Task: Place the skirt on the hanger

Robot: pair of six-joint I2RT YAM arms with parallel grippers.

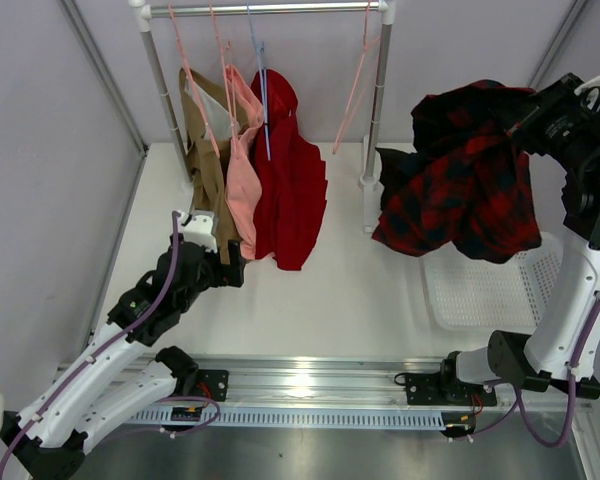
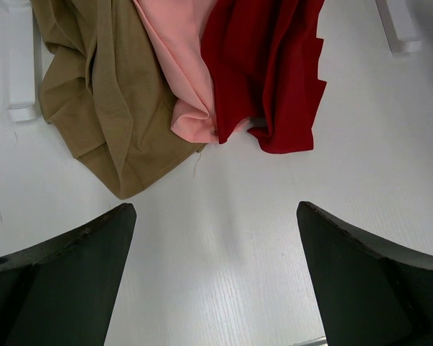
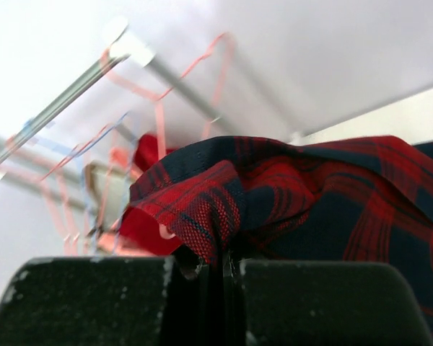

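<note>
White table (image 1: 360, 290) fills my overhead view, with a metal rail (image 1: 270, 9) across its far edge. At the left, my left gripper (image 1: 225, 265) sits low near the hems of the hanging clothes. Its wrist camera shows what the overhead cannot: the fingers (image 2: 58, 281) stand wide apart with only bare table between them. That view also shows the tan garment (image 2: 108, 101), the pink garment (image 2: 180, 72) and the plain red garment (image 2: 274, 72) pooling on the surface. Overhead, a blue hanger (image 1: 263, 90) runs down above the red one.

Further right on the rail, the hanger (image 1: 355, 85), thin and pale pink, hangs bare beside the right post. Right of that post, the skirt (image 1: 470, 180) hangs bunched in the air, above the far-right part of the table and a white mesh tray (image 1: 480, 295). From above, cloth hides the grip. The right wrist camera settles it: my right gripper (image 3: 227, 263) is clamped on a fold of the tartan. Pink wires behind are blurred there.
</note>
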